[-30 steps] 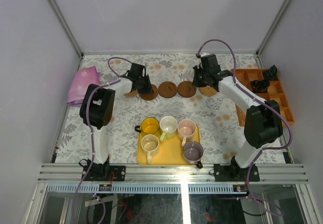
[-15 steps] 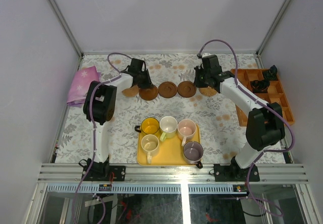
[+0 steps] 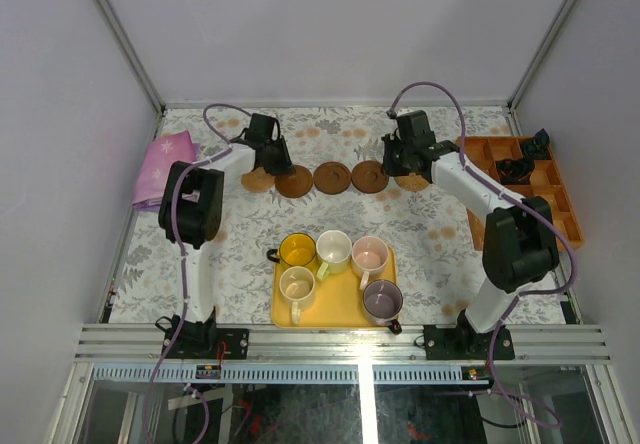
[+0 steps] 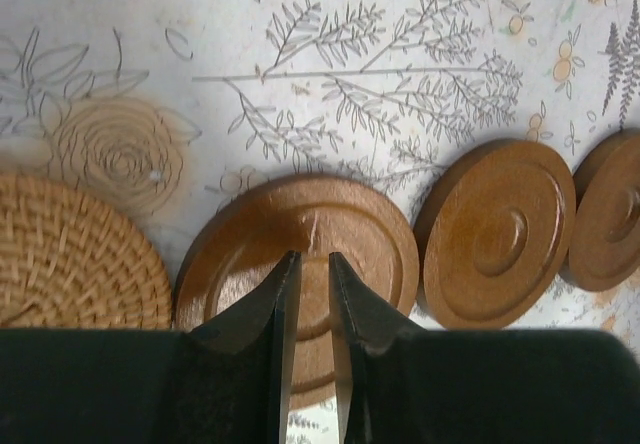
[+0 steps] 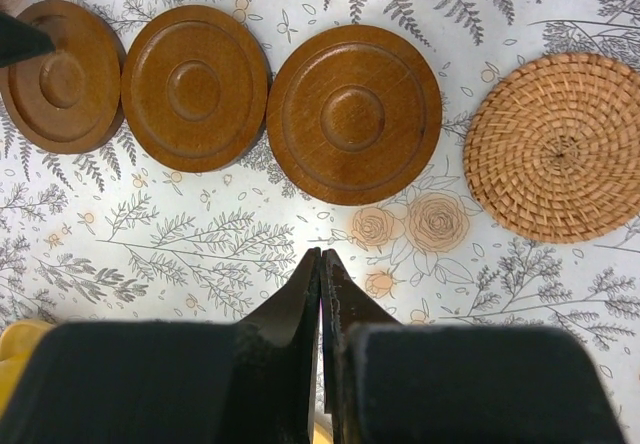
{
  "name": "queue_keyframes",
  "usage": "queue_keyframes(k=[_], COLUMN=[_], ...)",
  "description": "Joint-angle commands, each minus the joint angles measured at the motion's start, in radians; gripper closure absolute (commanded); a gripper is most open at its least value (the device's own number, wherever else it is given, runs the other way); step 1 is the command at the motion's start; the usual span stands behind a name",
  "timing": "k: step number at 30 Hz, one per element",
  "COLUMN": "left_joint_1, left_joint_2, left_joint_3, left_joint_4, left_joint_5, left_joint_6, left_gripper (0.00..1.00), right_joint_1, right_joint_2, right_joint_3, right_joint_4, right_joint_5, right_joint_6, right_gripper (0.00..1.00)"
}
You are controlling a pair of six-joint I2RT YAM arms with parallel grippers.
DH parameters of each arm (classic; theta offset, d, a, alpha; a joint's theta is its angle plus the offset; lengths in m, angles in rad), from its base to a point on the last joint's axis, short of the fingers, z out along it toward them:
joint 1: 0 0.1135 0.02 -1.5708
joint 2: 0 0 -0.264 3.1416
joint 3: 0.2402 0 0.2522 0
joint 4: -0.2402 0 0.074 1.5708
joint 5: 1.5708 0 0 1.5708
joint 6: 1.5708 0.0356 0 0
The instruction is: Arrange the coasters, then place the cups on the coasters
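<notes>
Left wrist view: left gripper (image 4: 312, 260) narrowly parted, holding nothing, tips directly over a dark coaster (image 4: 260, 229), woven coaster (image 4: 60, 254) just to its left, second dark coaster (image 4: 495, 234) close on its right. Even the row with a flat sideways push at the rim, not a pinch; right gripper (image 5: 320, 254) shut and empty, cups (image 3: 335, 252) well to the near side of both on the yellow tray (image 3: 285, 316).

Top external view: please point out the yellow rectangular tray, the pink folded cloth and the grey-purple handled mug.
yellow rectangular tray (image 3: 336, 310), top external view, bare floor by its near edge
pink folded cloth (image 3: 165, 168), top external view, its middle
grey-purple handled mug (image 3: 382, 300), top external view, its inside bottom
</notes>
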Motion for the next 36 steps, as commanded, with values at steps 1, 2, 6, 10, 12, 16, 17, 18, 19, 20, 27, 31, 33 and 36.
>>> queue_keyframes(k=[1,2,6,10,12,16,17,18,19,20,27,31,33,36], left_joint_1=[0.003,0.002,0.002,0.001,-0.004,-0.021,-0.023,-0.025,-0.026,-0.025,-0.023,-0.015,-0.011,-0.006], left_joint_2=[-0.102,-0.114,-0.145,-0.132,-0.117,-0.083,-0.074,-0.064,-0.055,-0.050,-0.007,0.021,0.034,0.058], left_joint_3=[-0.053,-0.067,-0.114,-0.137,-0.140,-0.131,-0.125,-0.120,-0.119,-0.117,-0.095,-0.074,-0.059,-0.025], left_joint_4=[-0.023,-0.023,-0.010,0.000,0.006,0.014,0.014,0.014,0.016,0.019,0.008,0.003,0.001,-0.002], left_joint_5=[0.002,0.002,0.025,0.046,0.057,0.060,0.059,0.060,0.060,0.057,0.012,0.005,0.004,0.003], left_joint_6=[0.030,0.030,0.025,0.019,0.016,0.012,0.011,0.007,0.003,0.000,-0.011,-0.016,-0.016,-0.018], left_gripper=[0.83,0.84,0.88,0.90,0.90,0.90,0.90,0.90,0.90,0.90,0.89,0.89,0.89,0.89], right_joint_1=[0.007,0.007,0.007,0.022,0.031,0.048,0.050,0.054,0.056,0.057,0.070,0.080,0.082,0.087], right_joint_2=[0.032,0.042,0.103,0.180,0.221,0.306,0.323,0.339,0.353,0.371,0.484,0.518,0.529,0.546], right_joint_3=[0.073,0.084,0.142,0.216,0.251,0.306,0.319,0.332,0.339,0.353,0.469,0.506,0.513,0.517], right_joint_4=[0.034,0.039,0.062,0.055,0.047,0.031,0.028,0.027,0.024,0.025,0.013,0.010,0.009,0.009], right_joint_5=[-0.036,-0.048,-0.111,-0.142,-0.148,-0.171,-0.178,-0.185,-0.195,-0.210,-0.291,-0.301,-0.310,-0.334], right_joint_6=[0.003,0.007,0.024,0.020,0.011,0.000,-0.002,-0.005,-0.006,-0.011,-0.025,-0.027,-0.031,-0.031], right_gripper=[1.00,1.00,1.00,1.00,1.00,1.00,1.00,1.00,1.00,1.00,1.00,1.00,1.00,1.00])
